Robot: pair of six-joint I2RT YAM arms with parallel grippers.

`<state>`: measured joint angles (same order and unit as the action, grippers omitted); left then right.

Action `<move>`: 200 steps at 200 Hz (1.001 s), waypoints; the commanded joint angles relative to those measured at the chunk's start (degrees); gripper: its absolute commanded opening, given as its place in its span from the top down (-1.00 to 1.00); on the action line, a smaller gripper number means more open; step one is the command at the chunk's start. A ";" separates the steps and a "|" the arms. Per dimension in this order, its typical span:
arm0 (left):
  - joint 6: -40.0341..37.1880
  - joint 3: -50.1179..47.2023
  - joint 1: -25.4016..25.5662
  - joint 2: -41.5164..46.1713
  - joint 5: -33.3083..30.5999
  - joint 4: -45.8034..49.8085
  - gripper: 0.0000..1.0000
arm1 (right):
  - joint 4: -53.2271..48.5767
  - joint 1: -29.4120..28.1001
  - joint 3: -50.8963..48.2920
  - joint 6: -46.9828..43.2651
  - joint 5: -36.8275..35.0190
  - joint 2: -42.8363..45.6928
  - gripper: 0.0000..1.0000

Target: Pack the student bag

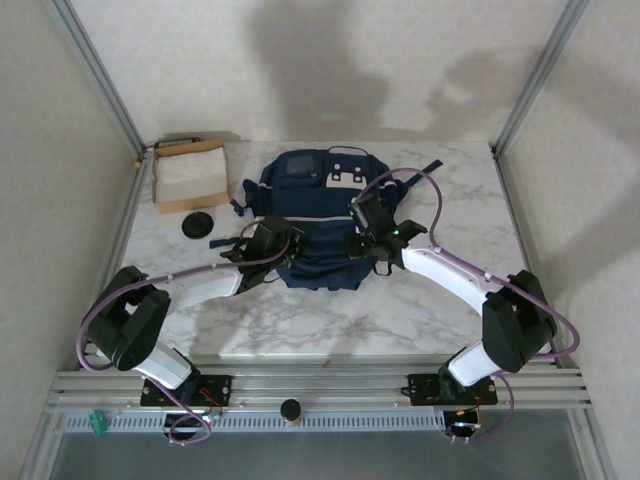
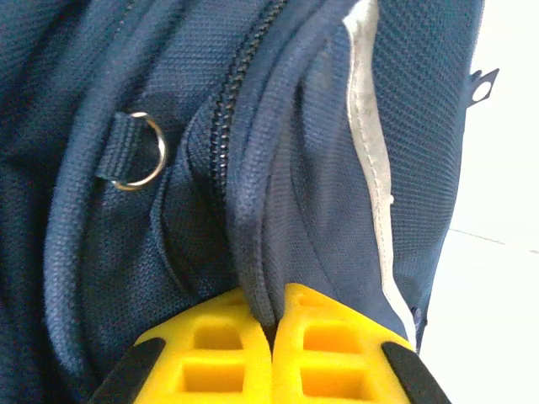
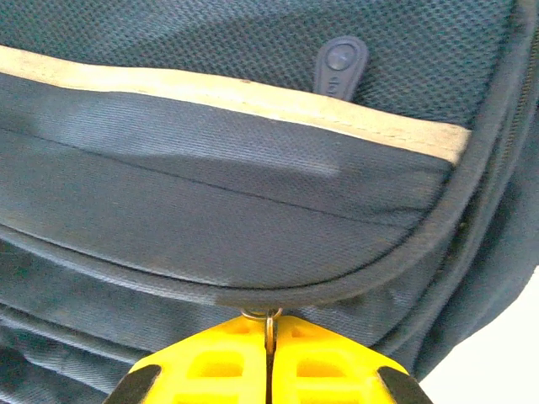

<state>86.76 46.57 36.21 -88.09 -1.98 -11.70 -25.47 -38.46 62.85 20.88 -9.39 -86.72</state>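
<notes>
1. Lying flat mid-worktop, the student bag (image 1: 322,212) has its white-patched top toward the far wall. Bare marble worktop (image 1: 330,325) runs along its whole near edge.
2. Left tool (image 2: 271,316) is at the bag's near-left edge. Its yellow fingers are pressed together, pinching a ridge of navy fabric right beside the zipper (image 2: 226,118). A D-ring (image 2: 145,151) on a strap loop hangs close by on that zipper's other side.
3. Right tool (image 3: 269,330) is on the bag's right side. Fingers are pressed together on a small metal ring (image 3: 268,317) at the front pocket's curved edge, w/ the pale stripe (image 3: 210,91) beyond.
4. Left of bag: a black disc (image 1: 197,224) lies near its edge, not touching. The cardboard box (image 1: 190,175) sits farther out, at the far-left corner.
5. Right of bag: open marble out to the worktop edge.
</notes>
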 commanded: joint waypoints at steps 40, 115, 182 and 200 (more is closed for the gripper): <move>-10.59 -0.73 -6.95 4.96 -7.08 10.72 1.00 | 0.25 11.71 -0.81 -1.91 -3.57 2.76 1.00; -21.77 2.94 -10.58 2.16 -3.30 14.64 1.00 | 2.87 15.26 5.62 -3.17 -7.67 -3.58 1.00; -27.44 6.81 -11.14 0.66 -0.97 15.53 1.00 | 8.58 17.45 6.54 -7.79 3.80 -4.33 0.53; -30.43 8.36 -11.09 1.47 0.98 16.30 0.42 | 9.08 17.50 5.22 -7.55 5.07 0.02 0.23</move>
<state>63.05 53.17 28.23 -87.29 4.29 -3.01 -19.46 -24.80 67.20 13.56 0.25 -91.50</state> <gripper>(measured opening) 0.111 0.337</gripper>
